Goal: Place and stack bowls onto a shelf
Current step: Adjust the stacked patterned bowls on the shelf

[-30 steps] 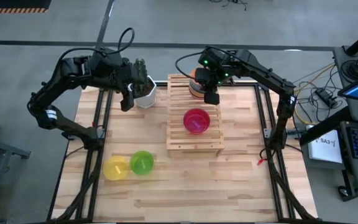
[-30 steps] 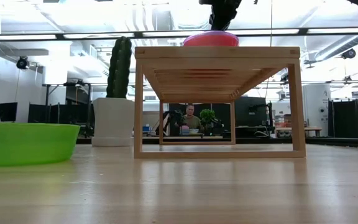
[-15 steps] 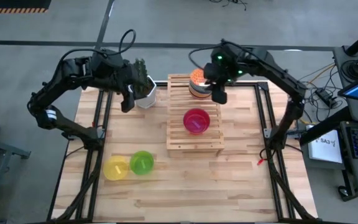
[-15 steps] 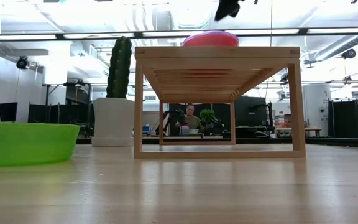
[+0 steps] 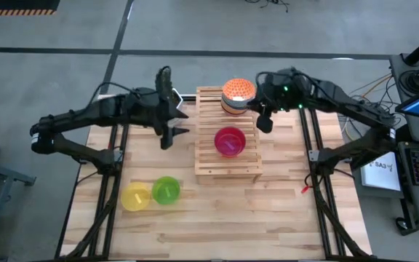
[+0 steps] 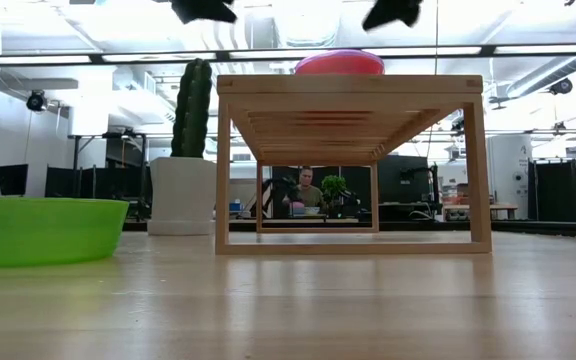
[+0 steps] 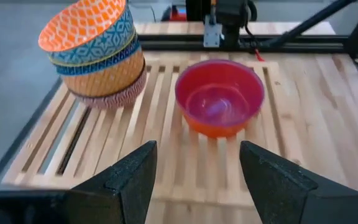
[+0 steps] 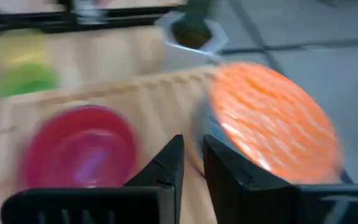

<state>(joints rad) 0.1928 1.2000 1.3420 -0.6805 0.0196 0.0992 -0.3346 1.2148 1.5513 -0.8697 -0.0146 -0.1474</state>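
The wooden slatted shelf (image 5: 228, 167) stands mid-table. A stack of patterned bowls (image 5: 236, 95), an orange lattice bowl (image 7: 82, 22) tilted on top, rests on its far end. A red bowl (image 5: 229, 140) sits upright on the slats nearer the middle. A yellow bowl (image 5: 134, 197) and a green bowl (image 5: 166, 190) sit on the table at the near left. My left gripper (image 5: 174, 135) hovers open just left of the shelf, facing the red bowl (image 7: 219, 99). My right gripper (image 5: 265, 124) hangs off the shelf's far right side, its fingers a narrow gap apart, empty.
A white pot with a tall cactus (image 6: 190, 130) stands on the table left of the shelf's far end, under my left arm. Black frame rails (image 5: 115, 145) run along both table sides. Bare tabletop lies near and right of the shelf.
My left gripper has swung from beside the cactus pot down and toward the shelf's left side. My right gripper has drawn back from above the bowl stack toward the table's right edge, and the orange lattice bowl now shows on top of the stack.
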